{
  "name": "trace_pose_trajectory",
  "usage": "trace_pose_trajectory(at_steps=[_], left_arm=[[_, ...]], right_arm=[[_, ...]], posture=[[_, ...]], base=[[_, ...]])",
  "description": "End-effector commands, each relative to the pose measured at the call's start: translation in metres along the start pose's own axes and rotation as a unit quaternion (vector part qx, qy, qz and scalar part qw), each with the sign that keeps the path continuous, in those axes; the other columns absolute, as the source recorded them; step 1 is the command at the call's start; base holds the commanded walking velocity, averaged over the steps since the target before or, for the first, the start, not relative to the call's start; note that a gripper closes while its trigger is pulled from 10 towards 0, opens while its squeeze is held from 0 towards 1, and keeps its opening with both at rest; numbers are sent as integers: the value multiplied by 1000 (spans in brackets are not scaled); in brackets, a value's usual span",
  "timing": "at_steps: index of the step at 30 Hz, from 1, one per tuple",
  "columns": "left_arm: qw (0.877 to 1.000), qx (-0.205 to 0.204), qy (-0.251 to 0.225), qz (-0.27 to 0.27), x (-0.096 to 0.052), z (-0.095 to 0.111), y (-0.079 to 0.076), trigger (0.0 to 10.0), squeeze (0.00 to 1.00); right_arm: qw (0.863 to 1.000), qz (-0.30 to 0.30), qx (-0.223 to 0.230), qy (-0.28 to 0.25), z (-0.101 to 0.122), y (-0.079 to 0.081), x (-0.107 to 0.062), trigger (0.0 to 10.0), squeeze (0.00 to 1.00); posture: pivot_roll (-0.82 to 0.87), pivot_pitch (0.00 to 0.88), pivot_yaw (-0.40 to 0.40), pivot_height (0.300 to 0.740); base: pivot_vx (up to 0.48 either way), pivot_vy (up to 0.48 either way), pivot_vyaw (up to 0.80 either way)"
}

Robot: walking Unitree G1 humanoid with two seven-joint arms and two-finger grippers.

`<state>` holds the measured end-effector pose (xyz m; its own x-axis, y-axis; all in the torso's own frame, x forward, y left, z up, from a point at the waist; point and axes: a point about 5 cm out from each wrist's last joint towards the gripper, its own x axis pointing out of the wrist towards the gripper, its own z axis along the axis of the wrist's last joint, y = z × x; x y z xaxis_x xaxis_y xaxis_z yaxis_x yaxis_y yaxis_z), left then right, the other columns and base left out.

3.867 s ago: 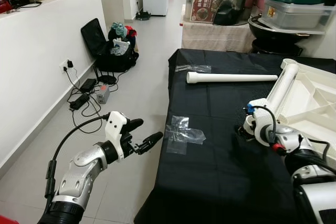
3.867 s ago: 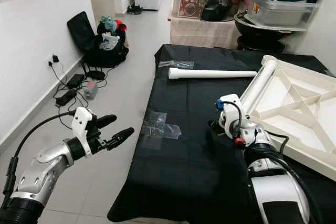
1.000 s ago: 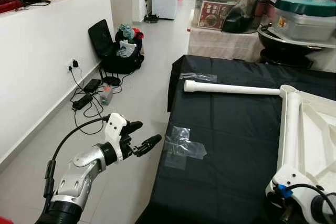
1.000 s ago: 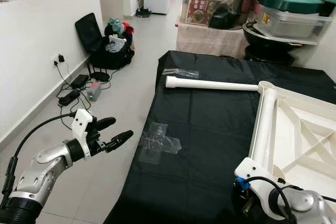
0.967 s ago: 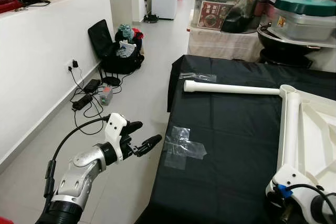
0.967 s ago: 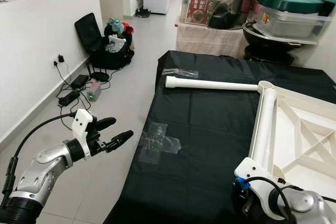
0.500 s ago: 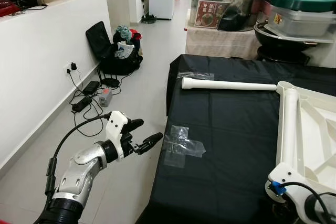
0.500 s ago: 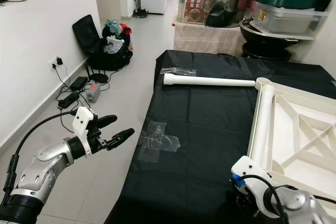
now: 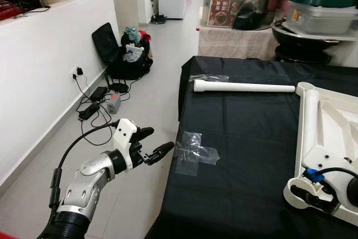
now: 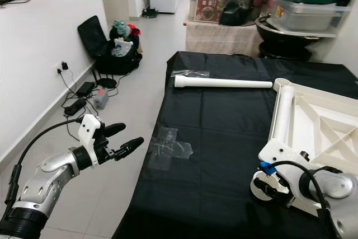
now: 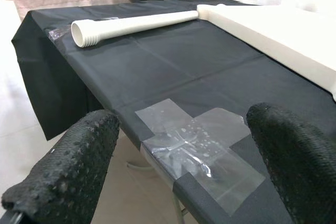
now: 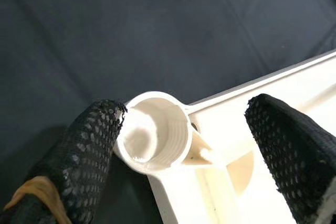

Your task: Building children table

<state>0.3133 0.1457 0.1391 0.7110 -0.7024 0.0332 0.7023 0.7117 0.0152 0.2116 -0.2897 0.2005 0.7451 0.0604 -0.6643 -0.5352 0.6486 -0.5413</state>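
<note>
**Right fingers lined up on the empty corner socket**

Your upturned white tabletop point(image 10: 313, 121) lies ribs-up at the right edge of the black-draped worktop point(image 10: 224, 138), so its leg sockets face upward for fitting. One leg point(image 10: 281, 113) lies flat along the tabletop's left side. The loose leg point(image 9: 244, 87) lies near the far edge, threaded end toward the far left corner, beside a strip of clear tape.

Your right gripper point(image 12: 184, 145) hangs over the tabletop's near-left corner. Its fingers point(image 12: 79, 161) are spread wide, straddling the threaded corner socket point(image 12: 157, 137); one pad sits just beside the rim, and you cannot tell whether it touches. Nothing is gripped.

Your left gripper point(image 9: 150, 148) hovers off the worktop's left edge, fingers point(image 11: 68, 171) parted and empty, pointing at the cross of clear tape stuck near that edge.
</note>
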Motion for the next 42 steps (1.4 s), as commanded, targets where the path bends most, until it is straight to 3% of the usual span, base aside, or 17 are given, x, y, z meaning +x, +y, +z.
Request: trace_pose_trajectory(at_steps=[1,2,5,6,7,9,10,13,14,15,16,18,24,29,30,33,42], left_arm=[[1000,-1,7,-1,-1,-4,0,10000,0],[1000,-1,6,-1,-1,-4,0,10000,0],[1000,-1,6,-1,-1,-4,0,10000,0],[1000,-2,4,1,0,-4,0,10000,0],[1000,-2,2,5,0,-3,0,10000,0],[1000,-2,2,5,0,-3,0,10000,0],[1000,-2,-2,11,1,-2,1,10000,0],[1000,-2,-2,11,1,-2,1,10000,0],[1000,1,-7,17,1,2,3,10000,0],[1000,1,-7,17,1,2,3,10000,0],[999,2,-12,30,0,7,6,10000,0],[999,2,-12,30,0,7,6,10000,0],[998,3,-25,63,-3,17,18,10000,0],[998,5,-27,64,-3,18,17,10000,0],[998,7,-29,63,-3,19,17,10000,0],[998,11,-30,61,-3,21,17,10000,0],[997,15,-32,62,-2,24,18,10000,0]], right_arm=[[1000,3,-2,-8,4,0,-4,10000,1000],[999,-23,3,-33,13,-9,-5,10000,1000],[999,-23,3,-33,13,-9,-5,10000,1000],[991,-98,42,-84,25,-25,0,10000,1000],[962,-194,107,-162,43,-36,7,10000,898],[962,-194,107,-162,43,-36,7,10000,898],[929,-255,155,-219,60,-37,15,10000,298],[929,-255,155,-219,60,-37,15,10000,298],[904,-293,185,-252,74,-28,25,10000,0],[904,-293,185,-252,74,-28,25,10000,0],[887,-299,220,-275,84,-15,35,10000,0],[887,-299,220,-275,84,-15,35,10000,0],[872,-287,282,-280,92,10,50,10000,0],[857,-309,300,-284,95,8,52,10000,0],[842,-334,305,-295,97,3,51,10000,0],[828,-358,307,-304,99,1,48,10000,0],[819,-373,320,-296,97,1,48,10000,0]], posture=[[-62,0,-20,740],[-62,0,-23,740],[-62,0,-23,740],[-58,0,-27,740],[-49,0,-31,740],[-49,0,-31,740],[-35,0,-32,740],[-35,0,-32,740],[-20,0,-36,740],[-20,0,-36,740],[-6,0,-42,740],[-6,0,-42,740],[10,0,-52,740],[14,0,-53,740],[14,0,-51,740],[14,0,-51,740],[14,0,-53,740]], base=[[0,0,0],[0,0,0],[0,0,0],[0,0,0],[0,0,0],[0,0,0],[0,0,0],[0,0,0],[0,0,0],[0,0,0],[0,0,0],[0,0,0],[0,320,-533],[0,480,-800],[0,480,-800],[0,480,-800],[0,480,-800]])
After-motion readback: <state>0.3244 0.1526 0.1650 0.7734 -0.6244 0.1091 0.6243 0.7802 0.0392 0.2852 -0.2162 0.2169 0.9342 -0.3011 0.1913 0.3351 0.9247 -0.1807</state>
